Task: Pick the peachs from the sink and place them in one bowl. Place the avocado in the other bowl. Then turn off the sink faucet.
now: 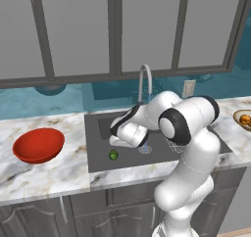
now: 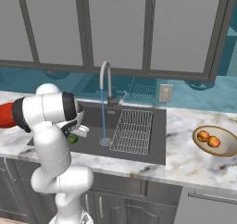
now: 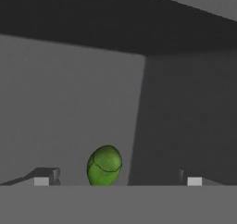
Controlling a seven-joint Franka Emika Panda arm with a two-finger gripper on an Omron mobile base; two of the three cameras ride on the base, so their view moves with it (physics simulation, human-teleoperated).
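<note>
The green avocado (image 3: 104, 165) lies on the floor of the dark sink (image 1: 98, 148), near its front left. My gripper (image 3: 118, 181) is open and low inside the basin. The avocado lies just ahead of it, between the two fingertips (image 3: 46, 177) and a little left of centre, untouched. From the base the avocado (image 1: 113, 155) shows just below my hand. Both peachs (image 2: 202, 135) (image 2: 214, 141) rest in the tan bowl (image 2: 229, 150) on the right counter. The red bowl (image 1: 38, 145) stands left of the sink. Water runs from the silver faucet (image 2: 106, 82).
A wire rack (image 2: 134, 130) fills the sink's right half, and the drain (image 2: 105, 142) sits under the water stream. A wall outlet (image 2: 165, 93) is behind the right counter. Grey upper cabinets hang above, and marble counter runs on both sides.
</note>
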